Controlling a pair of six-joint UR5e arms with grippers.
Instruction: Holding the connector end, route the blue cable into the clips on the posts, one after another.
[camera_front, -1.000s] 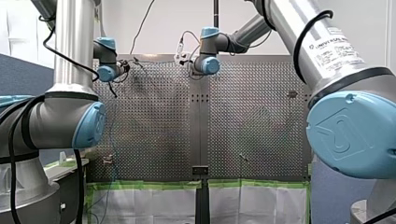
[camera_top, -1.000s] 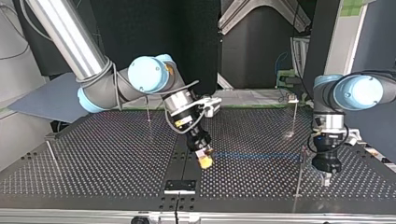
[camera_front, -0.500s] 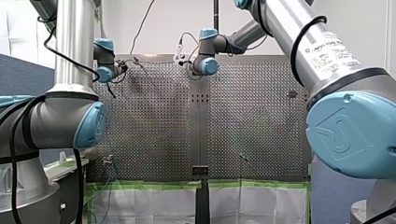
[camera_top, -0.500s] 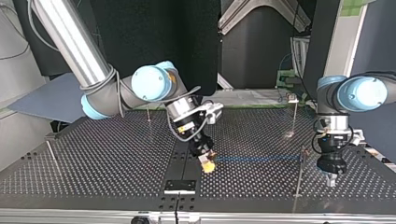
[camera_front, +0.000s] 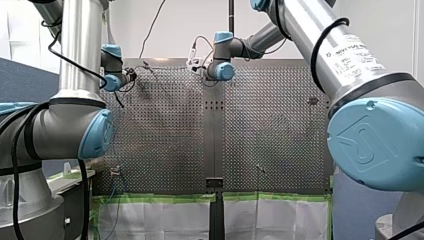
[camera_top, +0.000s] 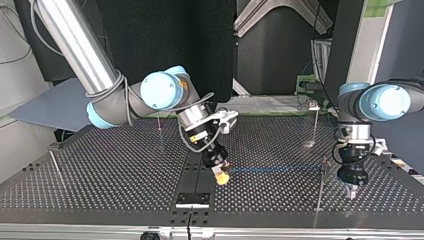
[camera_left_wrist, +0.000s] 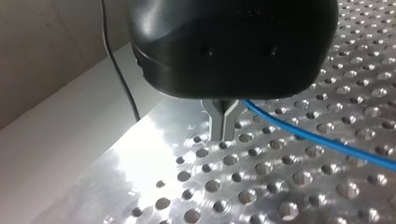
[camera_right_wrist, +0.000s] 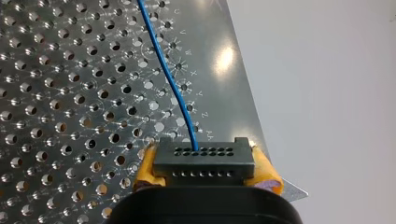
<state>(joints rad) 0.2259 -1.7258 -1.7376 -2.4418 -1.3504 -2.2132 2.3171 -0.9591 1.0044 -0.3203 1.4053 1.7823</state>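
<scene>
In the right wrist view, my right gripper (camera_right_wrist: 205, 165) is shut on the black connector (camera_right_wrist: 203, 161) with its yellow pads (camera_right_wrist: 147, 163). The blue cable (camera_right_wrist: 168, 74) leaves the connector and runs ahead over the perforated table. In the top view my right gripper (camera_top: 221, 176) holds the connector low near the table's middle. The cable (camera_top: 275, 168) stretches from there to a thin post (camera_top: 322, 185). Just beyond that post my left gripper (camera_top: 351, 191) points down. In the left wrist view its metal fingertips are together, so the gripper (camera_left_wrist: 225, 133) is shut, with the cable (camera_left_wrist: 317, 140) passing beside it.
More thin posts stand on the table in the top view: one behind the left gripper (camera_top: 316, 122), one behind the right arm (camera_top: 159, 122) and one at the far left (camera_top: 55, 162). A black plate (camera_top: 192, 199) sits at the near edge.
My right gripper has carried the connector slightly toward the top view's right and lower. My left gripper shifted a little beside the post. The cable stays stretched between them.
</scene>
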